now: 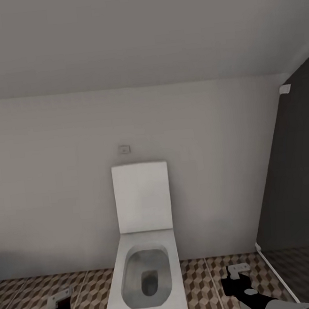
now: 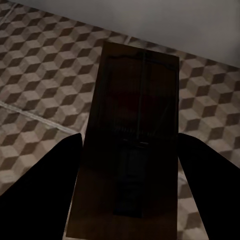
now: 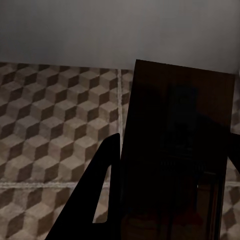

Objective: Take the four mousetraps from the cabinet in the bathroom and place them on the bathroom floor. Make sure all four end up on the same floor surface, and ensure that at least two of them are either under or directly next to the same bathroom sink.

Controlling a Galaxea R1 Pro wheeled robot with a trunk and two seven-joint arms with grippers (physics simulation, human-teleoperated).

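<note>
Two mousetraps counted, both dim: one (image 2: 135, 145) pinched between the left gripper (image 2: 131, 165) fingers, one (image 3: 175, 160) pinched in the right gripper (image 3: 170, 185), each held above the floor (image 1: 200, 282). Toilet (image 1: 146, 278) ahead, base cut off

One mousetrap (image 2: 132, 150) sits clamped between the left gripper's (image 2: 127, 165) fingers, a dark brown board with thin wire across it, held above the floor (image 2: 45, 80). A second mousetrap (image 3: 177, 155) is pinched in the right gripper (image 3: 170, 200), shadowed, over the cube-patterned tiles and pale grout.
</note>
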